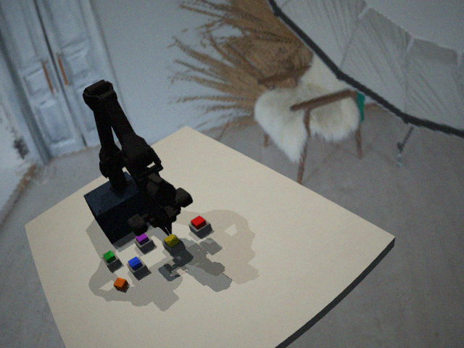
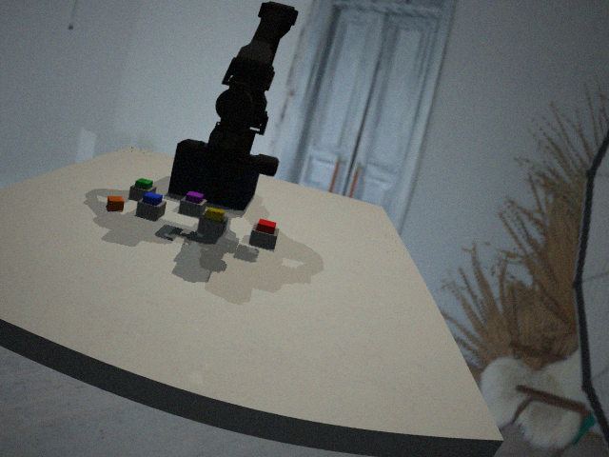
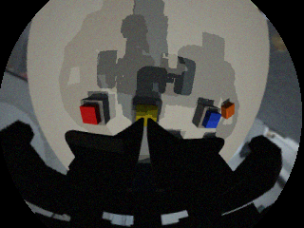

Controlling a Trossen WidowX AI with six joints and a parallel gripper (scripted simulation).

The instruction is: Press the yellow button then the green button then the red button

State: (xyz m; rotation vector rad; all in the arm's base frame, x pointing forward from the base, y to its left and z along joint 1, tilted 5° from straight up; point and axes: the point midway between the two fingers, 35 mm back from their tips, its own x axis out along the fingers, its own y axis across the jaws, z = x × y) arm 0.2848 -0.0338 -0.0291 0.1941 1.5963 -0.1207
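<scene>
My gripper [image 1: 169, 233] [image 3: 145, 121] is shut and empty, fingertips nearly together, just above or at the near edge of the yellow button [image 1: 171, 240] [image 2: 214, 213] [image 3: 146, 112]. Whether the tips touch it I cannot tell; its cap stands up from its grey base. The red button [image 1: 198, 222] [image 2: 266, 226] [image 3: 89, 114] stands to one side of the yellow one. The green button [image 1: 109, 256] [image 2: 143, 183] stands at the far other side, not visible in the wrist view.
A purple button [image 1: 141, 238] [image 2: 194, 196] stands between yellow and green, near the arm's base. A blue button [image 1: 135, 262] [image 2: 152, 198] [image 3: 212, 120] stands between yellow and an orange block [image 1: 120, 284] [image 2: 115, 203] [image 3: 228, 109]. The arm's shadow covers part of the table [image 1: 318, 239].
</scene>
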